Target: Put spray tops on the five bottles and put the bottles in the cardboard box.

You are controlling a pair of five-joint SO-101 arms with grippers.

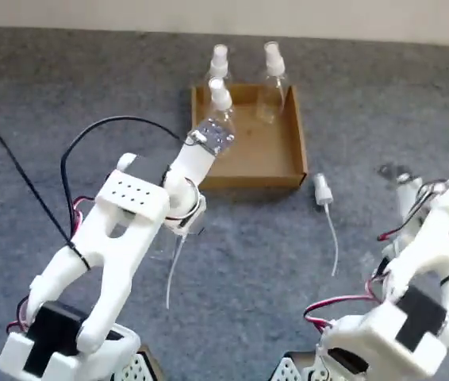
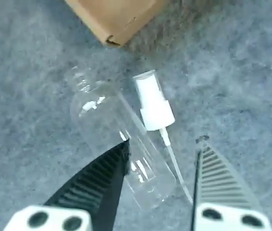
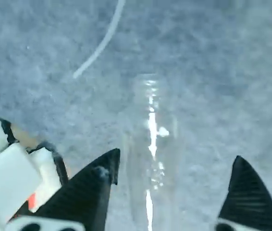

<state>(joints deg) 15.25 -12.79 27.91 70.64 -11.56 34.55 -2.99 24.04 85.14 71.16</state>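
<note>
The left gripper (image 2: 162,144), jaws wide, hangs over a clear bottle (image 2: 112,130) that lies beside a spray top (image 2: 153,106), just in front of the cardboard box (image 1: 248,171). To the right of the box, the right gripper (image 3: 177,159), also wide, hangs over another bare bottle (image 3: 150,139).

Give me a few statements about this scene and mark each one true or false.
1. A loose spray top lies on the carpet near the box. True.
2. The left end effector is shut on a bottle. False: it is open over a topless bottle lying on the carpet.
3. All five bottles are in the box. False: the topless bottle and a second bottle lie on the carpet.
4. The right end effector is open. True.
</note>
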